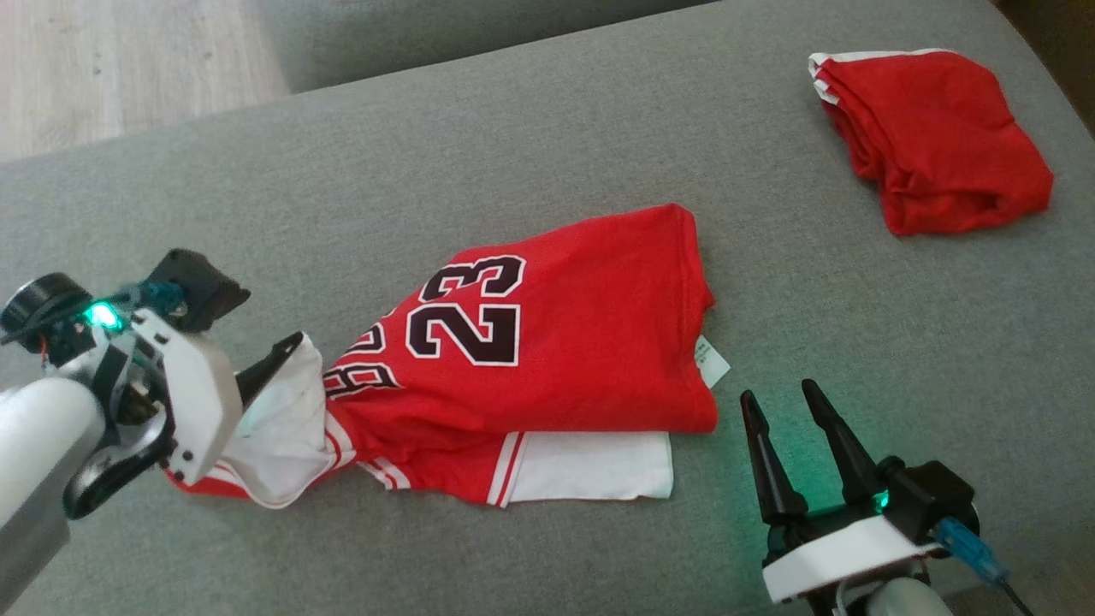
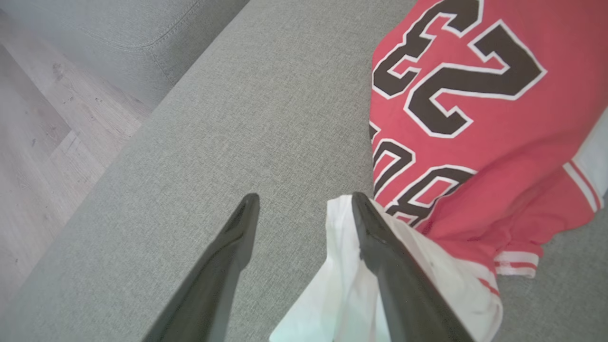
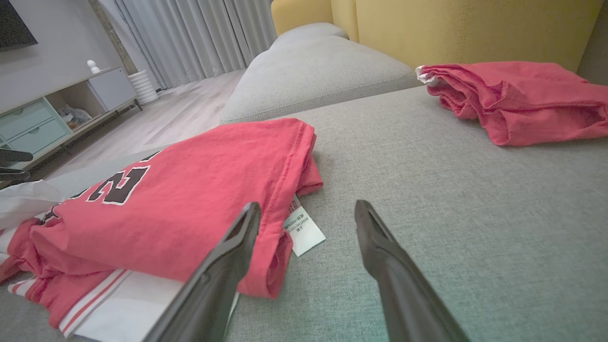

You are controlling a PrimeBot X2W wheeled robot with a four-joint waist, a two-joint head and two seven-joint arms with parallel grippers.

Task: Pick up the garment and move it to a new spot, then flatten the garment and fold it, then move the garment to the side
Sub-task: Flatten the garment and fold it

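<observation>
**Item:** red jersey, number 23 in black, white trim.

**Location:** middle of the grey sofa seat, lying across it. A second red garment sits folded at the far right of the seat, well apart.

**Condition:** doubled over at least once, with the numbered red layer on top. A white under-layer sticks out past the near edge. A care label pokes out at the right end. The left end is bunched, with a loose white flap.

**Progress (judged):** the pick-up and move to a new spot look done, and so does the flattening, more or less. Folding is under way but untidy, since the layers do not line up and the left end is not tucked in. The move to the side is not yet done.

**Left hand**: low at the jersey's left end, fingers pointing steeply down at the seat. It is spread wide and released. The white flap lies against one finger, draped rather than pinched.

**Right hand**: just off the jersey's right near corner, beside the label, fingers angled forward over the seat. It is spread wide and holds nothing.
</observation>
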